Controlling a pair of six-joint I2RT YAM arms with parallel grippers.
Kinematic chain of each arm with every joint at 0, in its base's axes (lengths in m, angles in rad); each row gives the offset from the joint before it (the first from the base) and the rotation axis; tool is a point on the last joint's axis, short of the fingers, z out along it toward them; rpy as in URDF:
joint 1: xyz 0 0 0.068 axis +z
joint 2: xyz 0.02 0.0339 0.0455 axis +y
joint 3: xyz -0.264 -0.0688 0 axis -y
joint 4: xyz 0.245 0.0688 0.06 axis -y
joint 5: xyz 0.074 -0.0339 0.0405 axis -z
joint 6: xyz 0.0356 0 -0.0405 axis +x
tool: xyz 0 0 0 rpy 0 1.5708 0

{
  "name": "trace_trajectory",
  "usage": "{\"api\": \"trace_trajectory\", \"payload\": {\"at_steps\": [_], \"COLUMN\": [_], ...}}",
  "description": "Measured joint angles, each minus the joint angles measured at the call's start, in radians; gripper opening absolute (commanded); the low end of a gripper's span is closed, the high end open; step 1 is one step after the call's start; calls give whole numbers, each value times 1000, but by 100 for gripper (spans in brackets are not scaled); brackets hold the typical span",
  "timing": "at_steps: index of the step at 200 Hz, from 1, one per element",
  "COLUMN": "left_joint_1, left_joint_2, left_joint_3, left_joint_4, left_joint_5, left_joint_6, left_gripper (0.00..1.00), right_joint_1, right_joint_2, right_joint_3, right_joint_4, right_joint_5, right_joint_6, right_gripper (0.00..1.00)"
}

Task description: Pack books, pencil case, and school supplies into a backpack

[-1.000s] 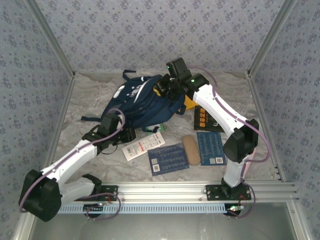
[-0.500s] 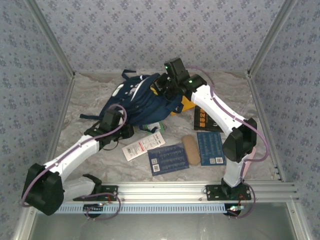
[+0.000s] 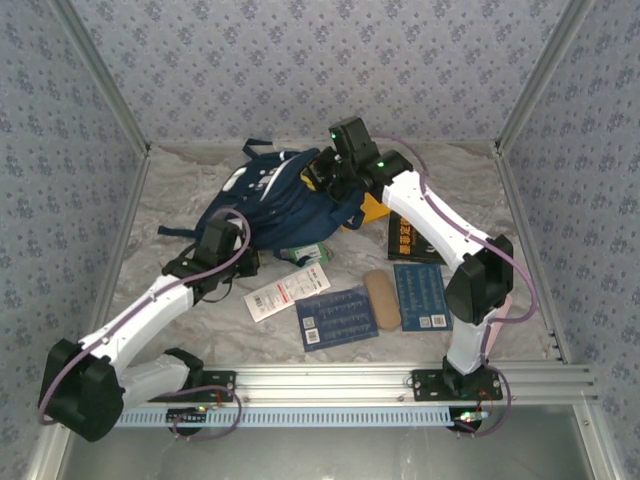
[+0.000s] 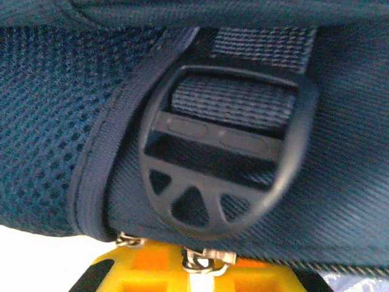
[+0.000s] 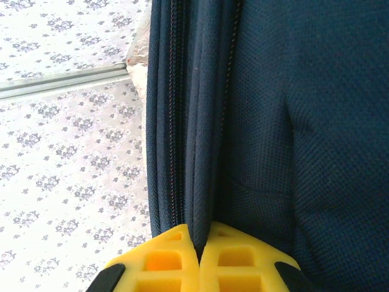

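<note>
The left gripper [image 4: 191, 271] has just closed onto the backpack [image 3: 285, 205] by a buckle [image 4: 225, 152]; the right gripper [image 5: 199, 255] stays clamped on its zip-side fold; held at the back of the bench [image 3: 530, 230], it looks ready for opening.

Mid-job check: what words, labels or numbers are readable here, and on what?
Nothing reads out clearly from the top view.
Black book: yellow lettering, too small.
Left dark blue book: white print, too small.
Right dark blue book: white print, too small.
White packet: red print, blurred.
Buckle on the backpack: no lettering seen.
</note>
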Motion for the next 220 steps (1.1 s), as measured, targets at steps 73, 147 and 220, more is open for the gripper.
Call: {"api": "trace_trajectory", "payload": {"at_steps": [73, 147, 220], "left_joint_1": [-42, -67, -64], "left_joint_2": [-35, 7, -23], "left_joint_3": [0, 145, 143], "left_joint_4": [-8, -20, -95], "left_joint_5": [90, 254, 265], "left_joint_6": [3, -12, 30], "left_gripper": [0, 0, 44], "right_joint_1": [-10, 30, 7], "right_joint_2": [9, 37, 36], "right_joint_3": [0, -7, -67], "right_joint_4": [-1, -39, -84], "right_joint_5": [-11, 42, 50], "right_joint_6": [-25, -124, -210], "right_gripper": [0, 0, 0]}}
